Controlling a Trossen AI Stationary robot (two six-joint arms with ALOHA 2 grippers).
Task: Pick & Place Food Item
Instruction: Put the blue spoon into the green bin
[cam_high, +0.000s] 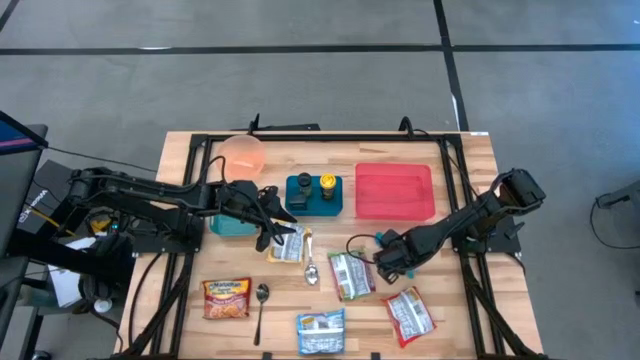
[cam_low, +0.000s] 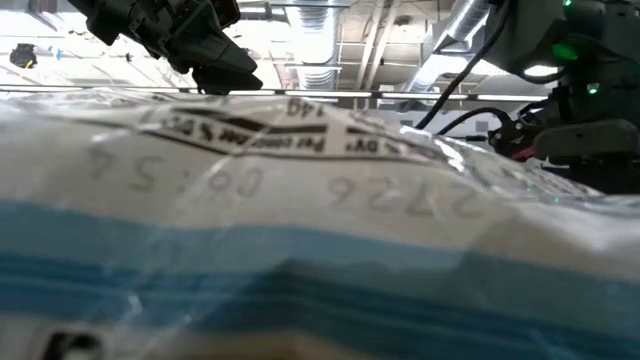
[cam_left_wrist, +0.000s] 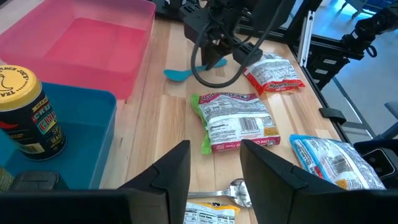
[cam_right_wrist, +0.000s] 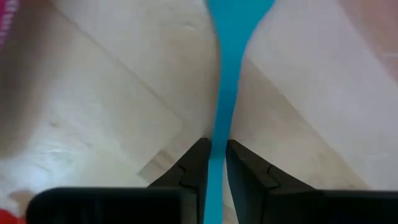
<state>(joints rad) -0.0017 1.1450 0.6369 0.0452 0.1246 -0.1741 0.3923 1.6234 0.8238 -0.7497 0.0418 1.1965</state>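
Near the red tray (cam_high: 395, 192), a blue spoon (cam_right_wrist: 225, 74) is pinched by the right gripper (cam_right_wrist: 214, 163), while the left gripper (cam_left_wrist: 214, 163) is held part-open and every food packet is left unplaced.

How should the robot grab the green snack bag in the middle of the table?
The green snack bag lies flat, so come straight down and pinch across its narrower width near one crimped end. The left gripper hovers open nearby; the right gripper holds the blue spoon.

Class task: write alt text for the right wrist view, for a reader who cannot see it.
The right gripper has its two dark fingers closed on the thin handle of a flat turquoise plastic utensil, which widens away from the camera. Beneath it lies the pale wooden table.
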